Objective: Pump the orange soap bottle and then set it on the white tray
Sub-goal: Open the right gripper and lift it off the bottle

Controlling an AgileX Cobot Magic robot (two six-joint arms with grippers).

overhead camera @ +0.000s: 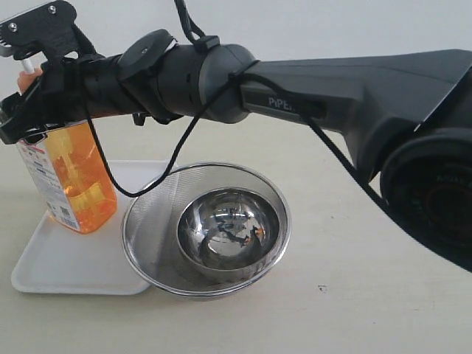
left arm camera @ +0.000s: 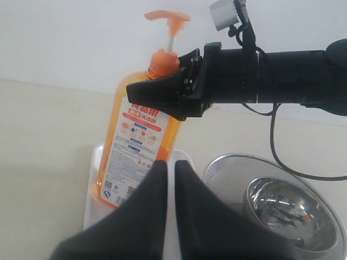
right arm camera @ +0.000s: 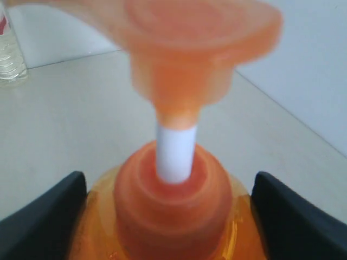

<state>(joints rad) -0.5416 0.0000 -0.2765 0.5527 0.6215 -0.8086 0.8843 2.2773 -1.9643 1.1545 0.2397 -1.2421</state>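
Note:
The orange soap bottle (overhead camera: pixel 77 184) stands on the white tray (overhead camera: pixel 66 273), leaning a little, with its pump head (left arm camera: pixel 168 17) raised on the white stem. My right gripper (overhead camera: pixel 40 122) reaches across from the right. Its black fingers (right arm camera: pixel 49 216) press against both sides of the bottle's shoulder (right arm camera: pixel 173 216), just below the collar. In the left wrist view the bottle (left arm camera: pixel 138 146) and one right finger (left arm camera: pixel 157 89) across its shoulder are plain. My left gripper (left arm camera: pixel 171 162) hovers short of the tray (left arm camera: pixel 93 184), jaws nearly together with nothing between them.
A round steel mesh strainer (overhead camera: pixel 147 236) with a shiny steel bowl (overhead camera: pixel 228 228) inside it overlaps the tray's right edge. The right arm's black cable (overhead camera: pixel 133 192) hangs down beside the bottle. A clear plastic bottle (right arm camera: pixel 8 49) stands far off on the table.

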